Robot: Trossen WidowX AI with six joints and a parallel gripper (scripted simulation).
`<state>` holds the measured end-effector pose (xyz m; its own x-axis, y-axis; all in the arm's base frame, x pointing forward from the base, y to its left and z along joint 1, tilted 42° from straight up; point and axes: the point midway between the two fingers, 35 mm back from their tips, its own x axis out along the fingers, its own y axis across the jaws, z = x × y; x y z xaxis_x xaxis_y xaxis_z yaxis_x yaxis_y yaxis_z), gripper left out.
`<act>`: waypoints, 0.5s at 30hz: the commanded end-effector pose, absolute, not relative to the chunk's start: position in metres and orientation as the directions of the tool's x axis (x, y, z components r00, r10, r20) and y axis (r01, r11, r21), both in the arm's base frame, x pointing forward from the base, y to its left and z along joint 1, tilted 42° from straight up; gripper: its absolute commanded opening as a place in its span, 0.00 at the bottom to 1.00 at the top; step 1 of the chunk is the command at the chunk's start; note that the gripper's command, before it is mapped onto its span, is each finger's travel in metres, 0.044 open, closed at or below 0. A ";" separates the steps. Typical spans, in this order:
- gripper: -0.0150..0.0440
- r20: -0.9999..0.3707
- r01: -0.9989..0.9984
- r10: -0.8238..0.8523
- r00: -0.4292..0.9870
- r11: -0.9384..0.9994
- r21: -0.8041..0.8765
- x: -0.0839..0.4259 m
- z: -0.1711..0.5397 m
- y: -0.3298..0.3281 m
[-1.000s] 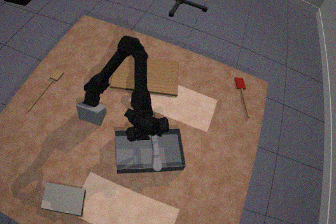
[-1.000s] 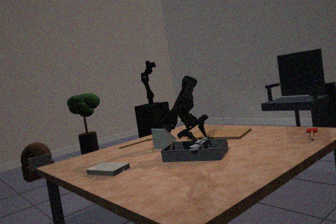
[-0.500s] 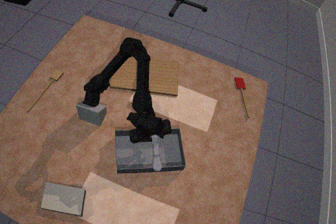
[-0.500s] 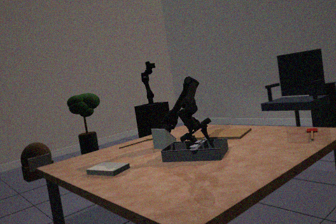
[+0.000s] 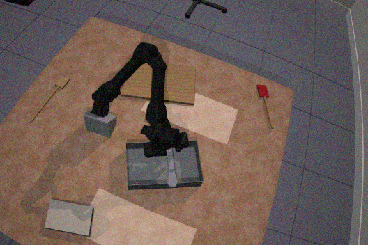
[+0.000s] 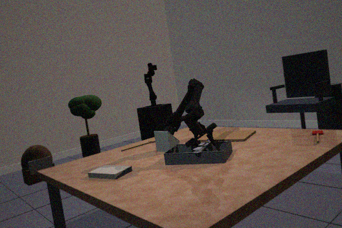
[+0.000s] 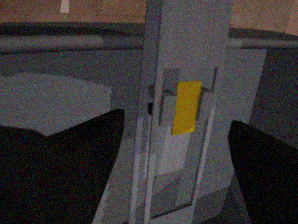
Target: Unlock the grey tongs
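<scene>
The grey tongs (image 5: 171,169) (image 7: 195,40) lie across the roasting tin (image 5: 146,186) (image 6: 194,159) (image 7: 50,44), their round end over the tin's near wall in the top view. A yellow tab (image 7: 186,107) shows in a slot of the tongs in the wrist view. My gripper (image 5: 169,151) (image 6: 203,146) (image 7: 177,123) is open, low over the tin. Its fingers stand on either side of the tongs, with a gap on each side in the wrist view. The tongs' far end is hidden under the gripper in the top view. The wooden board (image 5: 181,81) (image 6: 244,135) lies behind the tin, partly hidden by the arm.
A grey block (image 5: 99,125) (image 6: 161,141) stands by the arm's base. A flat pale box (image 5: 69,217) (image 6: 110,172) lies at the near left. A red-headed tool (image 5: 263,91) (image 6: 317,132) lies far right, and a wooden spatula (image 5: 62,81) lies far left.
</scene>
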<state>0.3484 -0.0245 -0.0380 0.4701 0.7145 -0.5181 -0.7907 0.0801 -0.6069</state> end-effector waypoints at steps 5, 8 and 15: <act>0.47 -0.518 -0.791 0.715 0.470 0.080 -0.607 0.348 -0.038 -0.024; 0.41 -0.518 -0.791 0.715 0.470 0.080 -0.607 0.348 -0.038 -0.024; 0.33 -0.518 -0.791 0.715 0.470 0.080 -0.607 0.348 -0.038 -0.024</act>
<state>0.3481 -0.0242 -0.0383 0.4694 0.7148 -0.5185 -0.7917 0.0805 -0.6056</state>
